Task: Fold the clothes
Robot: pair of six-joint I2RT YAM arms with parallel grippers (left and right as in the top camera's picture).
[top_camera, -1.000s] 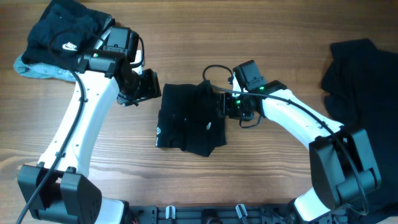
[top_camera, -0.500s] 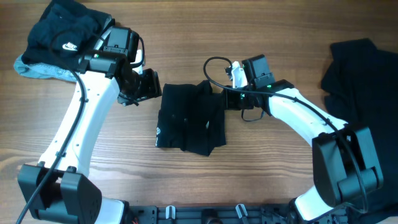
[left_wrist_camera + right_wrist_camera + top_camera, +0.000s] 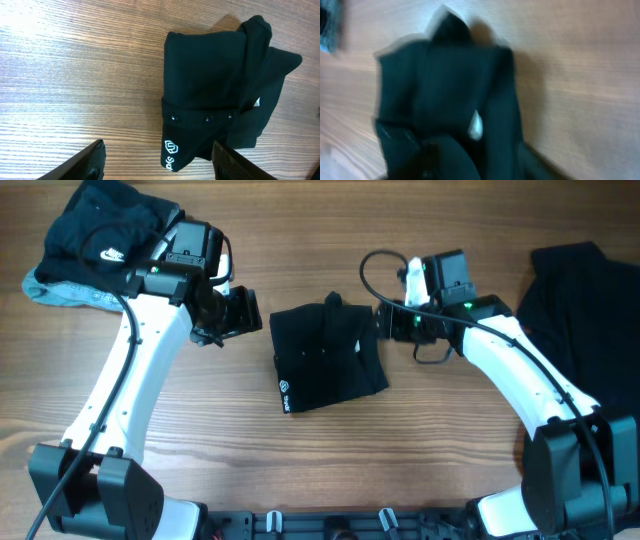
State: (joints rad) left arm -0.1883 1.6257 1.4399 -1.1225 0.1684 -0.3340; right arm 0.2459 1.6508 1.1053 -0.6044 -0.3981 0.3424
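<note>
A folded black garment (image 3: pixel 328 360) with a small white logo at its front corner lies on the wooden table's middle. It also shows in the left wrist view (image 3: pixel 215 95) and, blurred, in the right wrist view (image 3: pixel 445 90). My right gripper (image 3: pixel 383 328) is partly open and empty just above the garment's right edge; its fingers (image 3: pixel 480 160) are dark and blurred against the cloth. My left gripper (image 3: pixel 240 315) is open and empty just left of the garment, its fingers (image 3: pixel 159 162) apart over the wood near the logo corner.
A bundled black garment with a white swoosh (image 3: pixel 100 235) lies at the far left on a grey-blue one (image 3: pixel 60 292). A large loose black garment (image 3: pixel 580 290) covers the right edge of the table.
My right gripper has moved right and a little back, dragging the folded garment with it and turning it slightly. The left arm has not moved.
</note>
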